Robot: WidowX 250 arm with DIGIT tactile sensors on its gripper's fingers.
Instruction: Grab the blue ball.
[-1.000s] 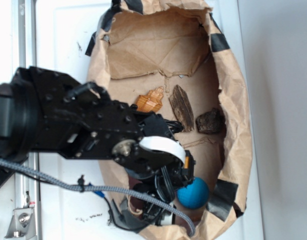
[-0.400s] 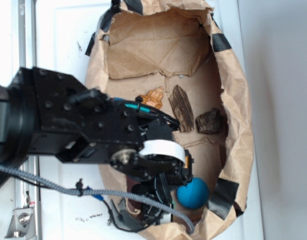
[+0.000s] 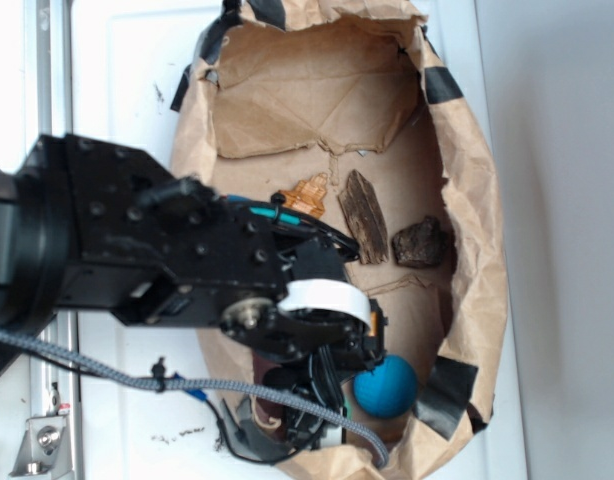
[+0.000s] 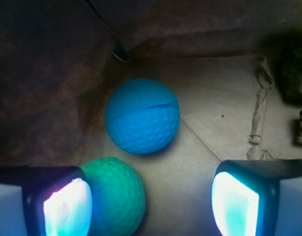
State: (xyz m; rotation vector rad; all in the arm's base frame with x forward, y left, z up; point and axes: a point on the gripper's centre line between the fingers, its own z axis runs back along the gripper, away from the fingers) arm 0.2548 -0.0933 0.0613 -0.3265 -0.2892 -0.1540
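Hovering gripper [image 4: 151,201], jaws apart and empty. Blue ball [image 4: 142,116] lies ahead of the jaw gap, offset toward the left finger; green ball [image 4: 116,194] touches that finger's inner side.

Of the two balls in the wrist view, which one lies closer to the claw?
The green ball, which sits right beside one claw finger. The blue ball lies farther ahead, apart from both fingers.
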